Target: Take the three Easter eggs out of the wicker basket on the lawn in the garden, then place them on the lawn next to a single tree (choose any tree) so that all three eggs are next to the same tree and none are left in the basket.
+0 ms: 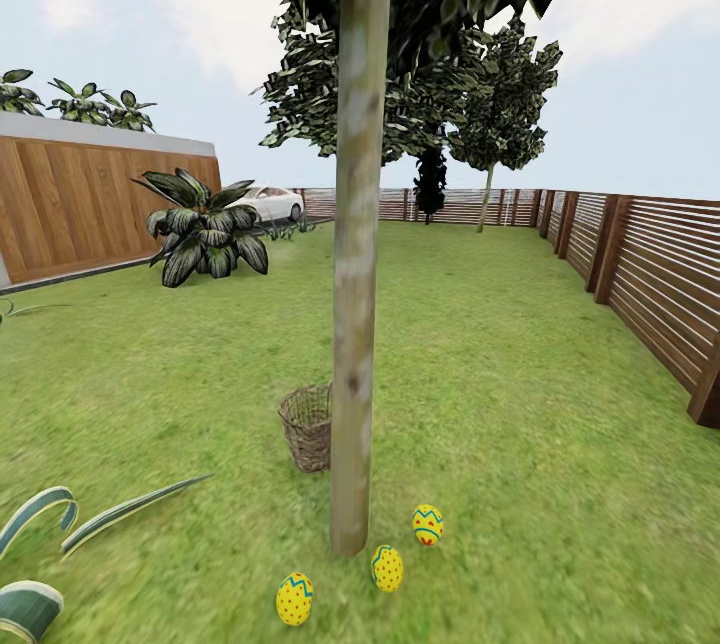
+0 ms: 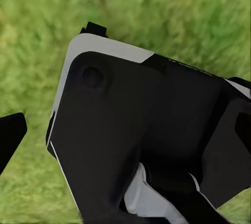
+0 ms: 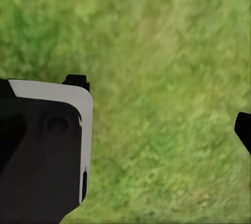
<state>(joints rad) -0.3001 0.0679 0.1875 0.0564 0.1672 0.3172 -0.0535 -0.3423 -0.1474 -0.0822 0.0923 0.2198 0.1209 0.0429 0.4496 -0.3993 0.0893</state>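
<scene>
Nearest the robot, three eggs lie on the lawn [image 1: 520, 404] at the foot of the tree [image 1: 356, 324]: one [image 1: 294, 598] closest, a second [image 1: 387, 568] just beyond, a third [image 1: 428, 525] beside the trunk. The basket [image 1: 306, 427] stands behind the trunk, nothing visible inside. Farther off runs the fence [image 1: 640, 274]. Each wrist camera looks down on grass well below its gripper; whether the fingers are spread or closed cannot be told.

Head camera faces tree [image 1: 358, 324], wrist cameras overlook lawn [image 3: 157, 51]

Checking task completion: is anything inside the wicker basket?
The wicker basket shows only bare weave inside; the trunk hides its right part. Three Easter eggs lie on the lawn.
</scene>
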